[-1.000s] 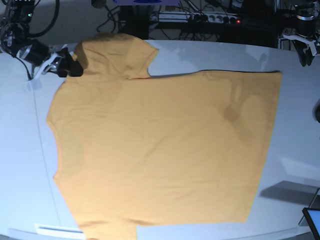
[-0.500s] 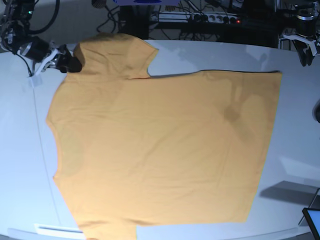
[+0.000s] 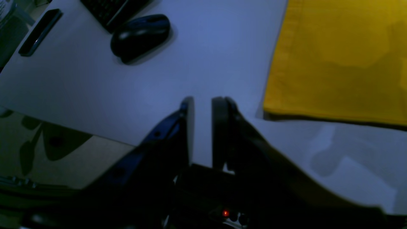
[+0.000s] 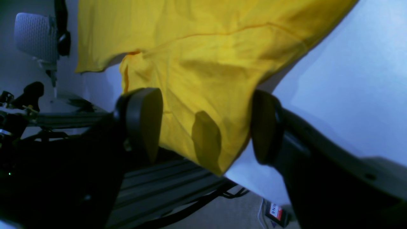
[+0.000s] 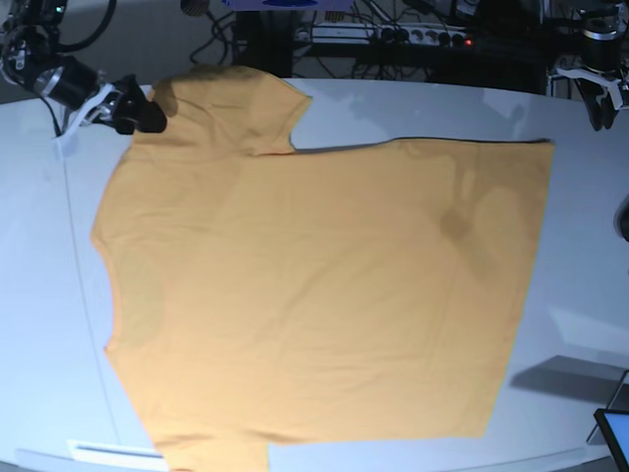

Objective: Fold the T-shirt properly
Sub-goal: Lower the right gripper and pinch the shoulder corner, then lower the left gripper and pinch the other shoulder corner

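Lying spread flat across my white worktop, the orange-yellow T-shirt is covering most of the surface in the base view, its straight hem running down that view's right side and one short sleeve reaching toward the far edge. My right fingers are standing wide apart at that sleeve: in the right wrist view the sleeve's corner is hanging between the two dark pads, but I am not clamping it. A thin line of stitching is running across the sleeve in that same view. In the base view my right fingers are sitting just beside the sleeve's outer edge, near the far corner of the worktop on that view's left.

My left fingers are standing almost together, with only a narrow slit between the pads, and nothing is showing between them. They are hovering over bare worktop, just beside the hemmed corner of the T-shirt but apart from it. Farther along that stretch of worktop a black computer mouse is lying, with the corner of a keyboard behind it and a slim dark bar-shaped object nearer the edge.
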Robot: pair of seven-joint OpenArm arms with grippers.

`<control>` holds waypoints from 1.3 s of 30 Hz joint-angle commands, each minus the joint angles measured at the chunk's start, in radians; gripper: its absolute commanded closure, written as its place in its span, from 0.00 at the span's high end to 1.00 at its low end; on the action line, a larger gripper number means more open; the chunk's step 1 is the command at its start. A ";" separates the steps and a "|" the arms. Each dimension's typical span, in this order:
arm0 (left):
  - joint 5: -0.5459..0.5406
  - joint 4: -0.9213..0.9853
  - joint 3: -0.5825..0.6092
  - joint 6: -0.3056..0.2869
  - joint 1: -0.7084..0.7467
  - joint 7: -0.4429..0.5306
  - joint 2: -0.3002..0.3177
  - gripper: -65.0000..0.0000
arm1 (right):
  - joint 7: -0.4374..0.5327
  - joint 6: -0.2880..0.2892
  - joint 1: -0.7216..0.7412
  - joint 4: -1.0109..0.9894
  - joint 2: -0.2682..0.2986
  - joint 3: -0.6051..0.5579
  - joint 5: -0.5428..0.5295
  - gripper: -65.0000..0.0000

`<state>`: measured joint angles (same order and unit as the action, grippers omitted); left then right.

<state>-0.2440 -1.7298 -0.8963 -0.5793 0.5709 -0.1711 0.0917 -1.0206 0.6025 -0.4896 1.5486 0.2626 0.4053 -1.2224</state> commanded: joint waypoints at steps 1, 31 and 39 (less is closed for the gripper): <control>-0.015 -0.017 -0.011 0.006 0.007 0.028 0.016 0.14 | -0.077 -0.031 -0.033 -0.006 -0.004 -0.004 0.105 0.66; -0.102 0.087 -0.005 0.006 -0.001 0.008 0.050 0.34 | -0.079 -0.029 -0.044 -0.001 -0.021 -0.076 0.103 0.01; -0.381 0.204 -0.005 0.003 0.008 -0.121 0.179 0.48 | -0.079 -0.029 -0.044 -0.001 -0.021 -0.070 0.103 0.01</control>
<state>-0.6079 -1.5139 -0.8974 -0.5747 0.5709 -0.3145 0.2569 -1.0576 0.5915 -0.5213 1.5475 0.2314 0.3313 -1.1870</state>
